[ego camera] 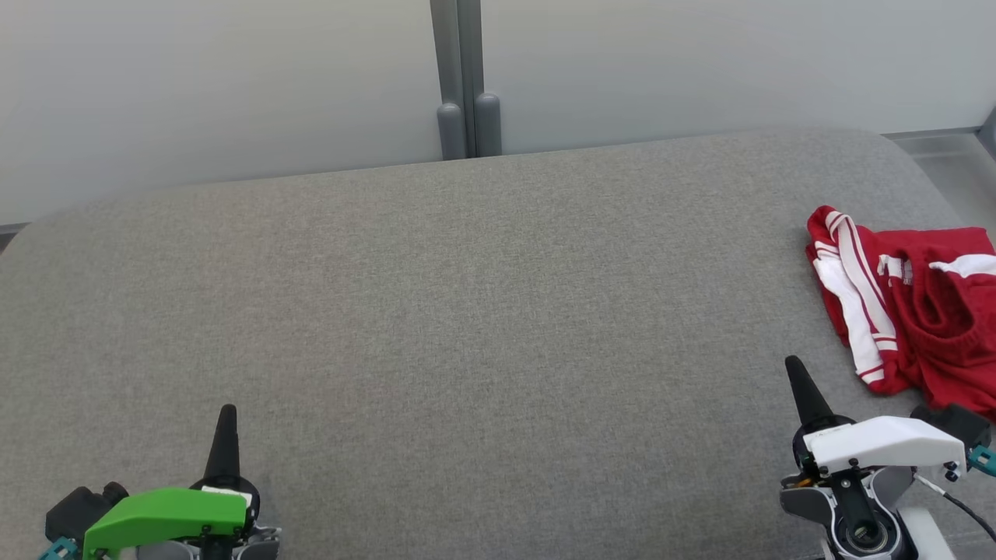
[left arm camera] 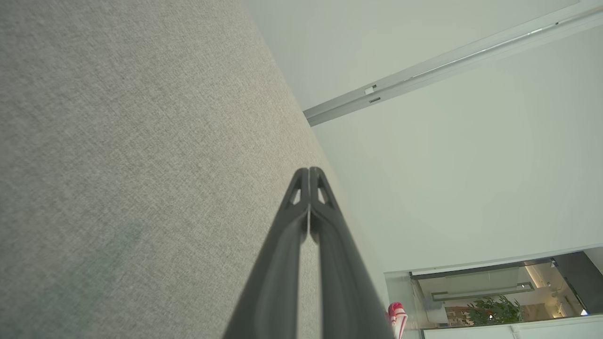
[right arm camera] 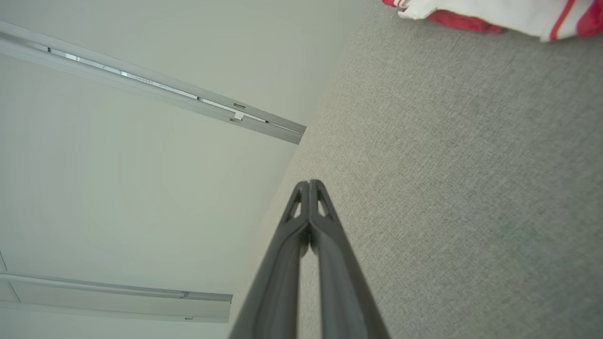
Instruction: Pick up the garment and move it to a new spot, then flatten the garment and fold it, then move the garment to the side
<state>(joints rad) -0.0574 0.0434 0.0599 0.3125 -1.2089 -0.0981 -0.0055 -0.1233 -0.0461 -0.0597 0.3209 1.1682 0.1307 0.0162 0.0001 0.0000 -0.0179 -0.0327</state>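
In the head view we count one garment, red with white stripes, crumpled at the grey surface's right edge. It looks light and limp, so we would pinch its striped near fold. The left wrist view shows the left gripper pressed closed, empty. The right wrist view shows the right gripper likewise, near the garment.
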